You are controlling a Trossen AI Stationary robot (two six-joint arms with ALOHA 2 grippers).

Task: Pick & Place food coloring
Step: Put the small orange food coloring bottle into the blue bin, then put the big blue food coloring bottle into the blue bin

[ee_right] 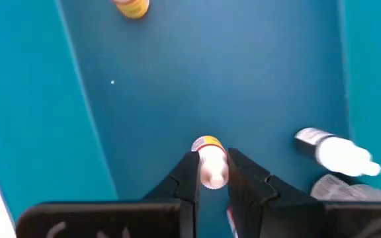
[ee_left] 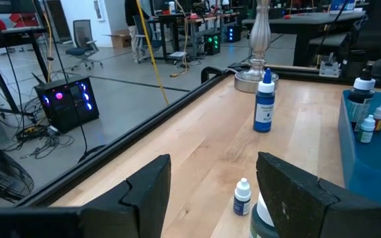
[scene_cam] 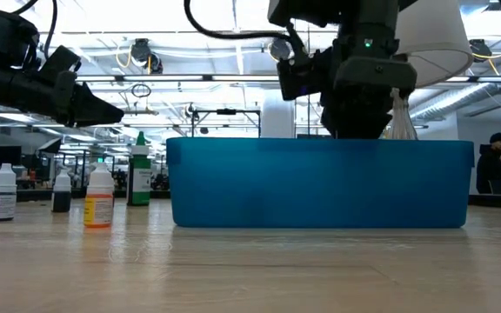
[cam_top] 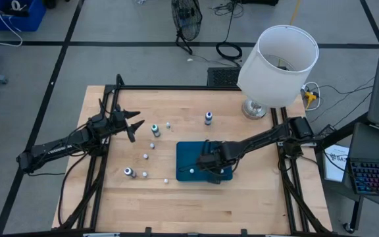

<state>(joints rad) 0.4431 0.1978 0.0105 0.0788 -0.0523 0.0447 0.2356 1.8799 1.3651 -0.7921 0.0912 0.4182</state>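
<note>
Several food coloring bottles already lie in the teal tray, so the job looks partway done. Right gripper is down inside the tray, fingers pinched tight on a small orange-labelled bottle, not let go yet. Another orange bottle and a white-capped one lie on the tray floor nearby. Left gripper hangs over the table at approx 9 o'clock of the tray, jaws wide apart, holding nothing. Still out on the wood: a blue bottle at 12 o'clock, a green-capped bottle at 10, a dark bottle at 8, plus a few small white ones. I'd say about half remain.
</note>
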